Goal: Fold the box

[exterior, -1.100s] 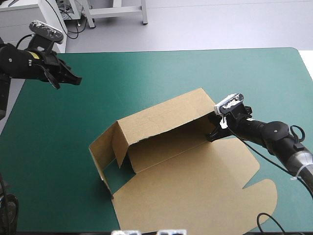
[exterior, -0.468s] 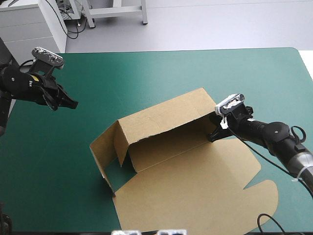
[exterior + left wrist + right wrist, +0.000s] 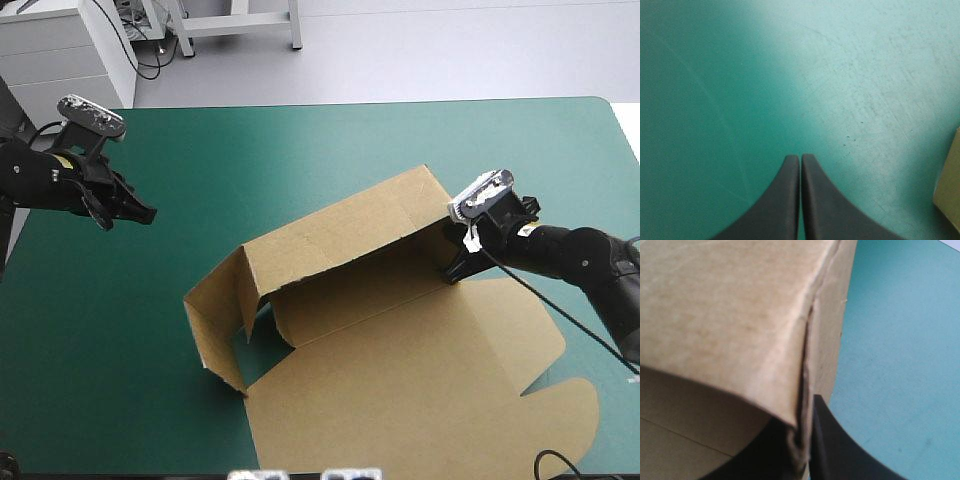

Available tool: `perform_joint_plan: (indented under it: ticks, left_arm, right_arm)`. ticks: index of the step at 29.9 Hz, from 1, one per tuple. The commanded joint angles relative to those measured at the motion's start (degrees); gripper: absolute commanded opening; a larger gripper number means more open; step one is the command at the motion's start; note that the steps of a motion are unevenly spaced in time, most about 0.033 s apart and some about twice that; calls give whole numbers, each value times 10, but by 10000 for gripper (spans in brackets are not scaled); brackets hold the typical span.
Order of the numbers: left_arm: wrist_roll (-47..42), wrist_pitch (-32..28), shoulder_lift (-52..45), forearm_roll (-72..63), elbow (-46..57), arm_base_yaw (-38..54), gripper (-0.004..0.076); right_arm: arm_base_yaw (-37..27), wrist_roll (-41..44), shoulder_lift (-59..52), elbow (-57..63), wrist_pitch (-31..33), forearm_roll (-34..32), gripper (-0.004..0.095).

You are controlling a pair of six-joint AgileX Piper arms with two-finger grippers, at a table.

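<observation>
The brown box (image 3: 400, 360) lies in the middle of the teal-green table, its long back wall raised and a side flap standing at its left end; the broad lid lies flat toward the front. My right gripper (image 3: 458, 258) is shut on the box at the right end of the raised wall; in the right wrist view the wall's edge (image 3: 802, 405) sits pinched between the fingers (image 3: 840, 445). My left gripper (image 3: 140, 213) hovers over bare cover near the table's left edge, shut and holding nothing, its fingertips (image 3: 800, 159) meeting in a point. A corner of the box (image 3: 950, 200) shows beside it.
The table's far edge (image 3: 380, 100) runs behind the box, with bare teal-green cover (image 3: 300, 160) between them. The flat lid reaches close to the front edge at the right.
The right gripper has moved right and slightly back with the wall in its grip, dragging the whole box rightward and tipping the wall up more. The left gripper came down and now stays nearly still.
</observation>
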Motion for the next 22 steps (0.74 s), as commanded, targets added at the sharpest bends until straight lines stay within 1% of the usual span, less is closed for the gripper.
perform_joint_plan:
  ticks: [1, 2, 4, 5, 8, 13, 18, 22]
  left_arm:
    - [0, -28, -18, -12, -13, 1, -8]
    - [0, -28, -18, -12, -13, 1, -8]
    - [0, -28, -18, -13, -13, 1, -8]
    - [0, -28, -18, -13, -13, 1, -8]
    - [0, -29, -18, -16, -13, 1, -8]
    - [0, -29, -18, -17, -13, 1, -8]
    - [0, -29, -18, -18, -13, 1, -8]
    - [0, -29, -18, -19, -13, 1, -8]
  right_arm:
    - [0, 139, -11, -79, 108, -89, -18]
    - [0, 167, -3, -103, 141, -116, -18]
    - [0, 204, 12, -137, 185, -144, -18]
    - [0, 229, 27, -154, 216, -161, -18]
    - [0, 279, 74, -197, 269, -187, -18]
    - [0, 317, 174, -255, 291, -199, -19]
    - [0, 347, 281, -343, 325, -198, -19]
    - [0, 367, 355, -406, 328, -198, -19]
